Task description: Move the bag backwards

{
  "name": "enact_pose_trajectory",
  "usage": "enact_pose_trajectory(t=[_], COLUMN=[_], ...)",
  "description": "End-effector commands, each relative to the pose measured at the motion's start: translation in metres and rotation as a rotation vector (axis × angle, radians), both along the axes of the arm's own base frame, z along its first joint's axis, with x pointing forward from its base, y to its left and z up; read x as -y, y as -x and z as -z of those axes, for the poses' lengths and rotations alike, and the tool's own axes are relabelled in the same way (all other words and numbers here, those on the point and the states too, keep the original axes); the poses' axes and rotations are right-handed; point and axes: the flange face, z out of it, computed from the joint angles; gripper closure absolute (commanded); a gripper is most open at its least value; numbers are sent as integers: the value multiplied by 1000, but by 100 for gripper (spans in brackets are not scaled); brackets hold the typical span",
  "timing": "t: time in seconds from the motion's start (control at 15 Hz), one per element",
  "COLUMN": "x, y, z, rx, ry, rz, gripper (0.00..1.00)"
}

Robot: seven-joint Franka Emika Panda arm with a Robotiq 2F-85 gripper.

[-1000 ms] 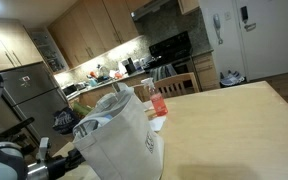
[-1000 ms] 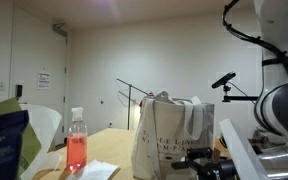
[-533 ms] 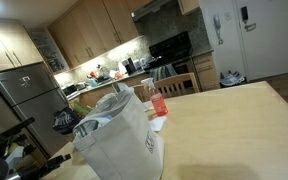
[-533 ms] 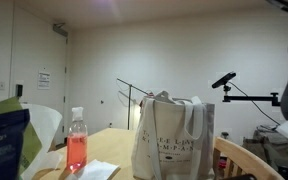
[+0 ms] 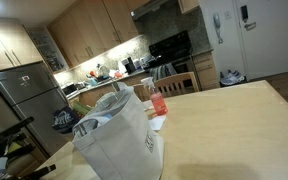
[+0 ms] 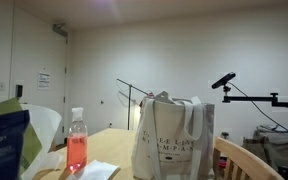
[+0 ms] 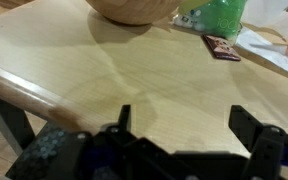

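Gaping wide on nothing, the dark fingers [image 7: 124, 122] of the gripper [image 7: 184, 130] hang above the pale wooden table [image 7: 74, 70] by its rounded edge; the large off-white fabric tote bag [image 5: 119, 135] stands upright near a table edge, a clear bottle of red liquid [image 5: 158, 100] just beside it; soft cloth may slip from a shallow pinch, or the dragged bag may topple the bottle.

Soft cloth bag [image 5: 119, 140], smooth wooden table [image 5: 224, 120]
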Motion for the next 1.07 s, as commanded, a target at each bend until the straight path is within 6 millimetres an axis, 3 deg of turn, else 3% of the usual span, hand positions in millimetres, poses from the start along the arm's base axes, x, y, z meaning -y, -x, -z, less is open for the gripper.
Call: enact_pose_trajectory(t=[0.0,0.33,0.53,0.93,1.0], x=[19,66,91,95,81], y=[-23,-63,-72,-63,-63], z=[5,16,27,31,27], rx=[15,42,36,2,-14], ry=[-17,-15,-23,5,-6], rz=[87,258,335,328,305], gripper=[0,0,0,0,0])
